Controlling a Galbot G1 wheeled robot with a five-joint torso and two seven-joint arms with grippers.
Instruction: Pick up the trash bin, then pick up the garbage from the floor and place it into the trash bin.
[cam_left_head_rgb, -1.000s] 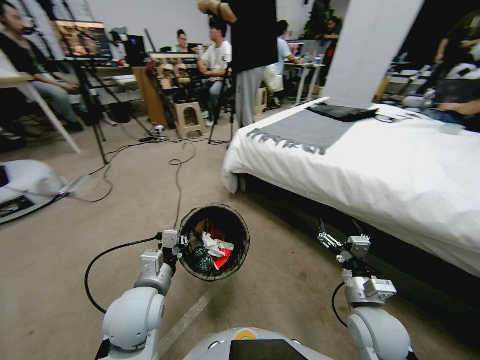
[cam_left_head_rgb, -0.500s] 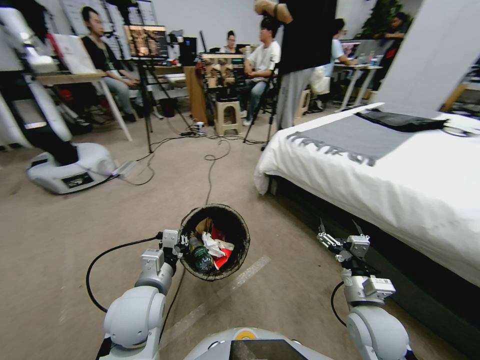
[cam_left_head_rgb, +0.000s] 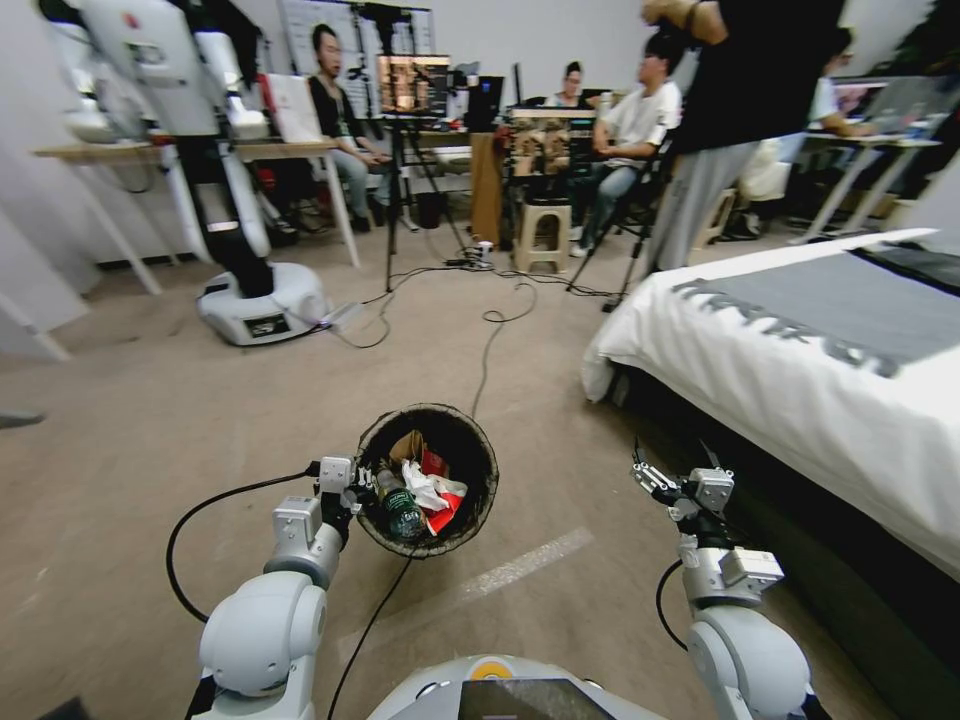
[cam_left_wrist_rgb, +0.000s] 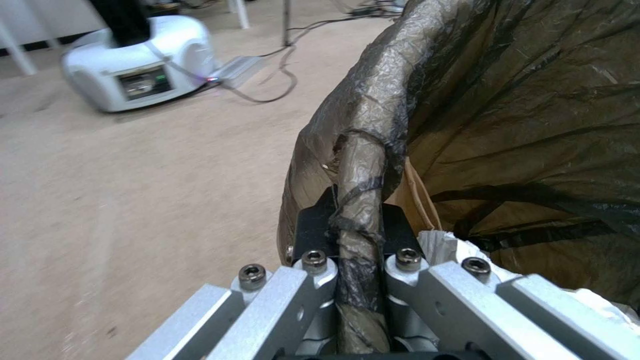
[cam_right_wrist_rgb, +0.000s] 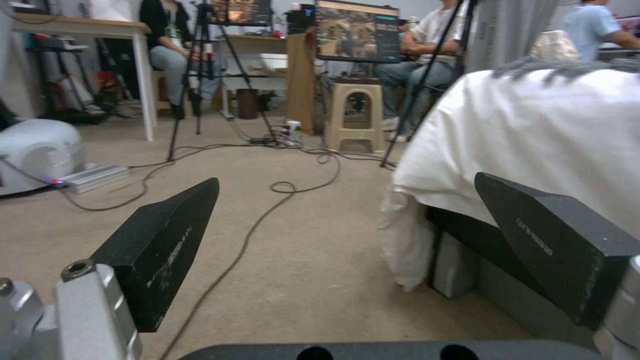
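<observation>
Your left gripper (cam_left_head_rgb: 352, 487) is clamped on the trash bin (cam_left_head_rgb: 428, 480) rim, pinching the bag liner (cam_left_wrist_rgb: 360, 165) so the bin hangs upright off the floor; garbage (cam_left_head_rgb: 425, 490) sits inside, bottle and tissue on top; your right gripper (cam_left_head_rgb: 668, 480) hangs spread and empty beside the bed (cam_left_head_rgb: 800, 370); beyond, cables (cam_left_head_rgb: 500, 310), another robot's base (cam_left_head_rgb: 262, 305).

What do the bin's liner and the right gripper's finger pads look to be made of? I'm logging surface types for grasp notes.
The trash bin liner looks like thin plastic film: dark, crinkled, glossy, bunched where the left gripper pinches its rim. The right gripper is open; its fingers look like matte black rubber or plastic, finely grained, on bare metal mounts.
</observation>
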